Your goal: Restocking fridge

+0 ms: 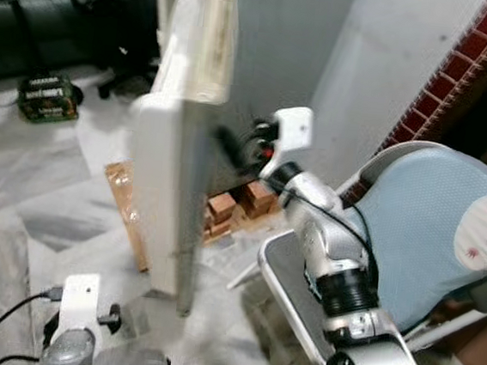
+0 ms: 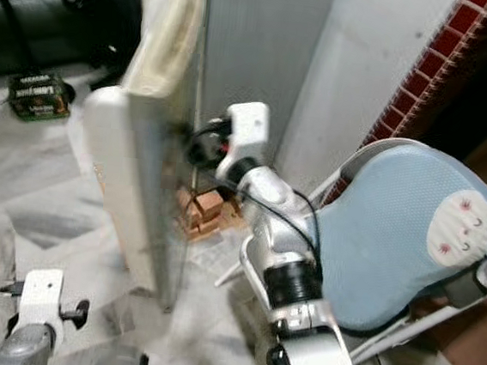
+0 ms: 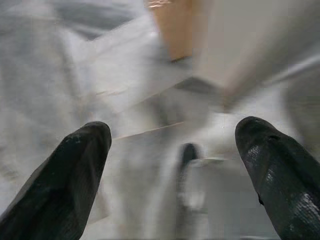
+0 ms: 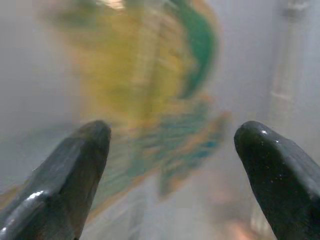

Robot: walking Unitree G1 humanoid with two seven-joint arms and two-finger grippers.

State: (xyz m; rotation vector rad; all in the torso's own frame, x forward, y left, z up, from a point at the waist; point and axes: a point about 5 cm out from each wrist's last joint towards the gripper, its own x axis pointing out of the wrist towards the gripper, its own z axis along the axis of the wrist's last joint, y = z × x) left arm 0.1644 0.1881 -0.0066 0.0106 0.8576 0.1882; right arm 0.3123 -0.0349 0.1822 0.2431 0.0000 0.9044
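The white fridge door (image 1: 174, 141) stands open, seen edge-on, with the grey fridge body (image 1: 282, 48) behind it. My right arm reaches to the door's outer side, and my right gripper (image 1: 230, 142) sits close against it. In the right wrist view the gripper (image 4: 170, 165) is open, and a blurred yellow and green decal on the door (image 4: 145, 85) lies ahead of the fingers, apart from them. My left gripper (image 3: 172, 165) hangs low and open over the marble floor, with nothing between its fingers.
A chair with a blue cushion (image 1: 429, 226) stands close on the right, beside my right arm. Bricks (image 1: 242, 201) prop the fridge's base. A green box (image 1: 49, 97) lies on the floor at far left. A red brick wall (image 1: 462, 65) rises behind the chair.
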